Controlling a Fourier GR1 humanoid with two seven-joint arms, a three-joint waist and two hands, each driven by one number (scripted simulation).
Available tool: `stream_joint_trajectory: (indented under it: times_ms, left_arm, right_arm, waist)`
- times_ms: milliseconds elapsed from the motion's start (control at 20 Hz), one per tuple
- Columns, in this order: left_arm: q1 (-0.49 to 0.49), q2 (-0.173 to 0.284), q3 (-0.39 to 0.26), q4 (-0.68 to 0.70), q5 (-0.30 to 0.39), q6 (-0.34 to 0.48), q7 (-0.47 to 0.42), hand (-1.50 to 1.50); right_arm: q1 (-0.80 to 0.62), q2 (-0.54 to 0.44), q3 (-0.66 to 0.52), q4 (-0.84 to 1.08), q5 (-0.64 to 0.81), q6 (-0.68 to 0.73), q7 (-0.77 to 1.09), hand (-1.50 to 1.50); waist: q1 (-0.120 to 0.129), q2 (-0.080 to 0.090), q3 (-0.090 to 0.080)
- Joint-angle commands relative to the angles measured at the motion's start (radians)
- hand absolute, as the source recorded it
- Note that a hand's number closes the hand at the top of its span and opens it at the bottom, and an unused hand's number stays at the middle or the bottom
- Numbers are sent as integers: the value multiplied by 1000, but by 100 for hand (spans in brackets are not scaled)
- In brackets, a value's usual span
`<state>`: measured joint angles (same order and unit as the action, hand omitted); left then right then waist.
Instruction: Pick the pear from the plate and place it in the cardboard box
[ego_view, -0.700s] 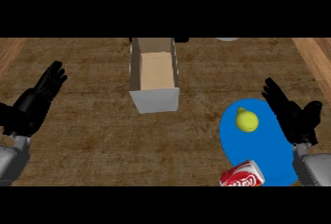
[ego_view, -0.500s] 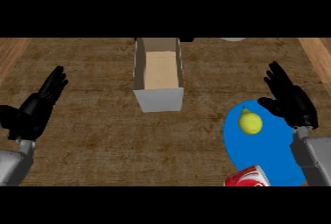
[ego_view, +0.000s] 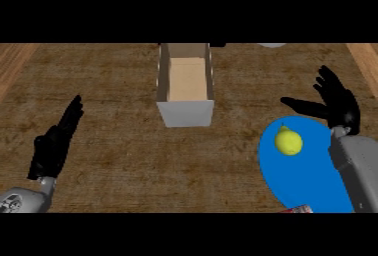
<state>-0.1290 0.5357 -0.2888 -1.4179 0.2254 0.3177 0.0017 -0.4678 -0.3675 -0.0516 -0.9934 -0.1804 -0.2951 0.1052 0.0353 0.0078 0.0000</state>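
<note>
— From the head view, where does the right hand (ego_view: 334, 102) sit?

— Just beyond the far edge of the blue plate (ego_view: 306, 175), fingers spread apart and holding nothing – placed, I judge, for a reach down to the pear (ego_view: 288, 141).

— And the pear?

— On the plate, just below and left of that hand, not touched.

— Why is the cardboard box (ego_view: 186, 86) where it is?

— It stands open-topped, well to the hand's left – a clear drop target, likely.

— The left hand (ego_view: 56, 142)?

— Resting near the left edge, fingers straight.

— Any writing?

— A red can (ego_view: 297, 209) peeks in below the plate; its label can't be read.
</note>
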Motion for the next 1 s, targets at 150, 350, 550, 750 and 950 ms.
stream_joint_trajectory:
  times_ms: [150,350,550,750,950]
  left_arm:
    - [104,-29,-9,-74,-46,36,18,0]
    - [60,-15,0,-65,-52,33,41,0]
    - [46,-39,-17,-55,-68,35,38,0]
    - [53,-49,-10,-41,-72,39,29,0]
    - [46,-76,-18,-34,-105,56,52,0]
  right_arm:
    - [-38,-98,63,109,78,178,-14,-150]
    - [-92,-271,171,147,166,397,71,-150]
    - [-179,-331,247,185,172,651,164,-150]
    - [-254,-328,316,171,154,876,291,-150]
    - [-314,-289,306,230,122,1005,357,-150]
  waist:
    - [-16,-7,0]
    - [-6,-4,0]
    - [6,1,-1]
    - [-4,-4,-2]
    - [-16,-4,0]
